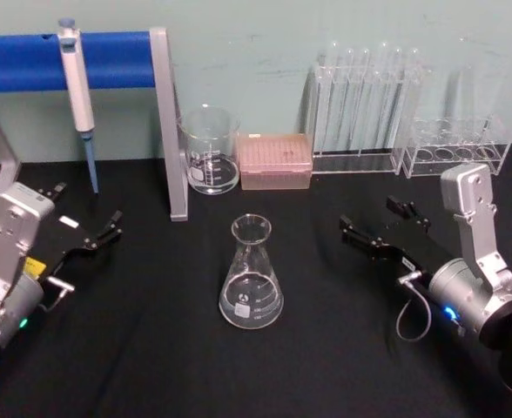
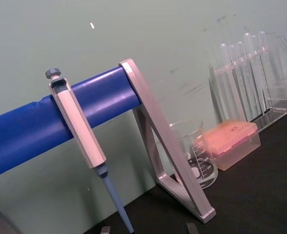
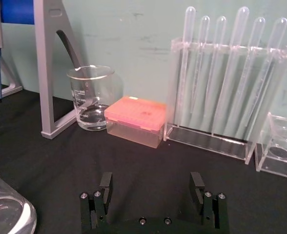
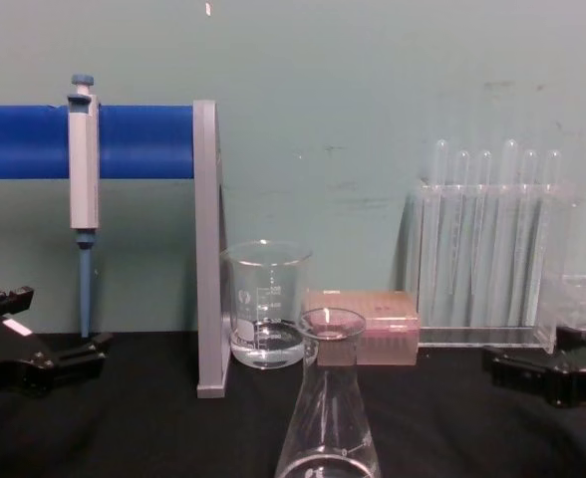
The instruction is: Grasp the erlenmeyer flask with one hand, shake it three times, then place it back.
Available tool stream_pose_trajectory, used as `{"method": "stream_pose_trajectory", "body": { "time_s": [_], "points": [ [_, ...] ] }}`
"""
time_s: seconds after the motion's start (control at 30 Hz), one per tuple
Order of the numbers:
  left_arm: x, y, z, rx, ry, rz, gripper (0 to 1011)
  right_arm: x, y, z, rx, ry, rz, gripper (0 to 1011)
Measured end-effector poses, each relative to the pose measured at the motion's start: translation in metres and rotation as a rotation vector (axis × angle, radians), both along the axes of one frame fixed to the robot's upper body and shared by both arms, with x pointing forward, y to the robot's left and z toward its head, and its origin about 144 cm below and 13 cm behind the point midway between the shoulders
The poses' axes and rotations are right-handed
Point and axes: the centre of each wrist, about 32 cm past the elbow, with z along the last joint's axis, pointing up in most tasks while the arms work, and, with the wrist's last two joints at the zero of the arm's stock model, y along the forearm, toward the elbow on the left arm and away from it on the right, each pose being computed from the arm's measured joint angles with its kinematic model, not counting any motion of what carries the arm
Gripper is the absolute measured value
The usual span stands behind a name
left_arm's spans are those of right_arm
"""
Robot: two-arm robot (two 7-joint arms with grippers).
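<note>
risk: a grip on the smooth sloped glass could slip or tip the flask toward the nearby beaker | flask: upright mid-table, untouched, between both arms | right gripper: jaws spread, empty, well to the flask's right | left gripper: parked far left, jaws apart

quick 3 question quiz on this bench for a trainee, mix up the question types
1. True or false: the erlenmeyer flask stands upright on the black table, held by neither pincer.
2. What sits directly beside the beaker? A) pink tip box B) pipette C) a sponge
3. Fill in: the right pincer has its jaws ____.

Key
1. True; the left pincer and the right pincer are both apart from it.
2. A
3. open
</note>
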Motion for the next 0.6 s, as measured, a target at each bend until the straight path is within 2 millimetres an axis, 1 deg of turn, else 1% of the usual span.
{"method": "stream_pose_trajectory", "body": {
  "time_s": [0.6],
  "points": [
    [0.0, 0.0, 0.0, 0.0, 0.0, 0.0, 1001, -0.0001, 0.0001, 0.0003, -0.001, -0.003, 0.003, 1000]
  ]
}}
